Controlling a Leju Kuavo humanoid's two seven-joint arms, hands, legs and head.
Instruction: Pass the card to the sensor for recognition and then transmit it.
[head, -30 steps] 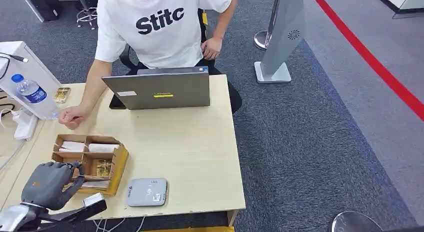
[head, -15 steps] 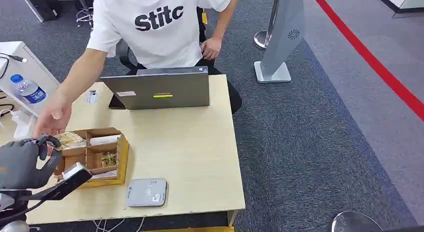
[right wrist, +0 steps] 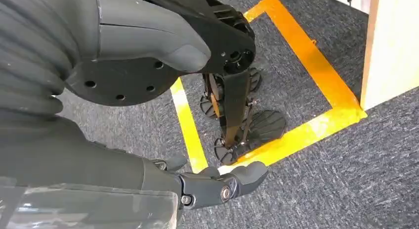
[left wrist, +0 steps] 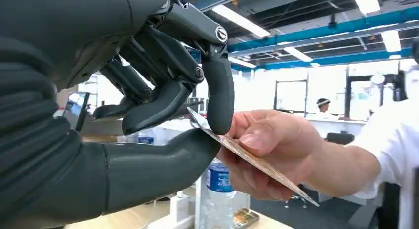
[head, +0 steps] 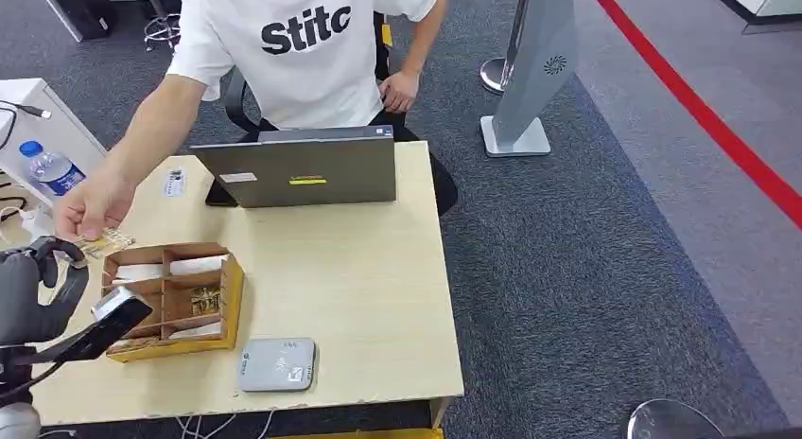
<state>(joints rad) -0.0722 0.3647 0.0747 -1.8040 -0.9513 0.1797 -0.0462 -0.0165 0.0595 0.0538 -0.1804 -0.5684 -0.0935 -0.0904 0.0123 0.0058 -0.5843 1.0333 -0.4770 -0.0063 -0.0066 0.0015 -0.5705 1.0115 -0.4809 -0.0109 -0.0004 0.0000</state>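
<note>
white shirt (head: 307, 56) reads "stitc".

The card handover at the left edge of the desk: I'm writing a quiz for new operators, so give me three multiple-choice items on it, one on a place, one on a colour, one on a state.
1. Where does the flat grey card reader lie?
A. near the desk's front edge, beside the brown cardboard compartment box
B. on the laptop
C. on the carpet

2. What colour is the cap of the clear plastic water bottle?
A. red
B. blue
C. green

3. What is happening to the thin patterned card?
A. it lies alone in the box
B. it rests on the reader
C. the robot's left hand pinches one end while a person's hand holds the other

Answers: 1 A, the head view shows the reader by the box at the front edge. 2 B, the cap is blue. 3 C, the left wrist view shows thumb and fingers closed on the card.
</note>
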